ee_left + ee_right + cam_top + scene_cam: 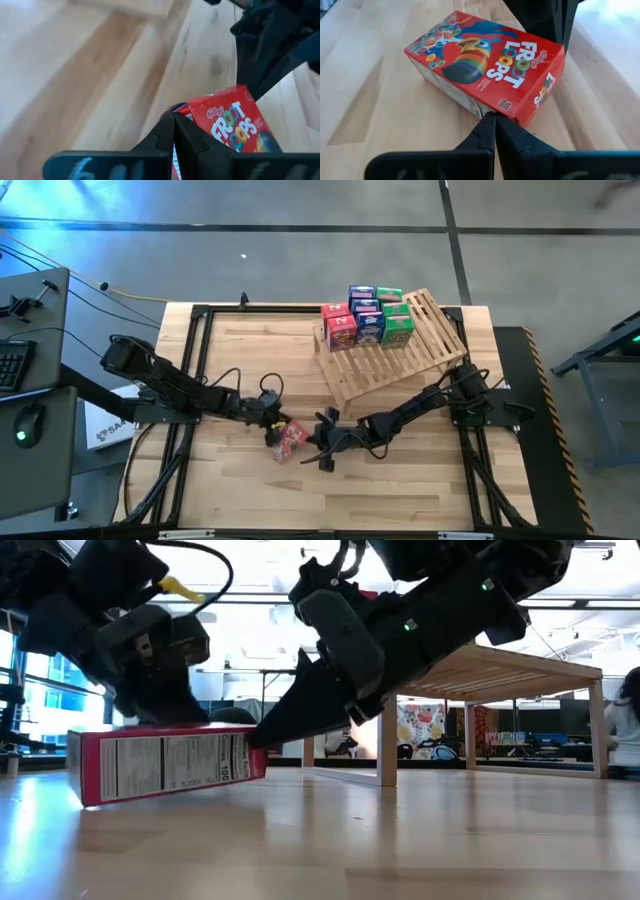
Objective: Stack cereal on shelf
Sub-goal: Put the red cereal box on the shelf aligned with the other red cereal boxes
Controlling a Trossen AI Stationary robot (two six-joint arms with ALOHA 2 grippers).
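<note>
A red Froot Loops cereal box [289,439] is tilted, printed front up, between my two grippers; it also shows in the low view [165,765]. My left gripper [271,424] is shut at the box's far left side. My right gripper [318,443] is shut at its right side. The slatted wooden shelf [400,360] stands tilted at the far right. Several red, blue and green boxes [366,321] stand in a row at the shelf's far end. My left gripper touches the box with its shut fingertips [174,119] at the box's edge [183,110], near the logo end. It comes slanting down from the table's left. The box is tilted, its logo end raised off the table. My right gripper touches the box with its shut fingertips [495,119] at the lower edge of the long side panel [492,107], near the corner at the logo end. It comes low and slanting from the table's right.
The shelf's legs [388,745] stand just behind my right gripper in the low view. Bare tabletop [400,480] lies toward the near edge. A black frame runs round the table [190,360]. A desk with a keyboard and mouse stands off the table's left [20,360].
</note>
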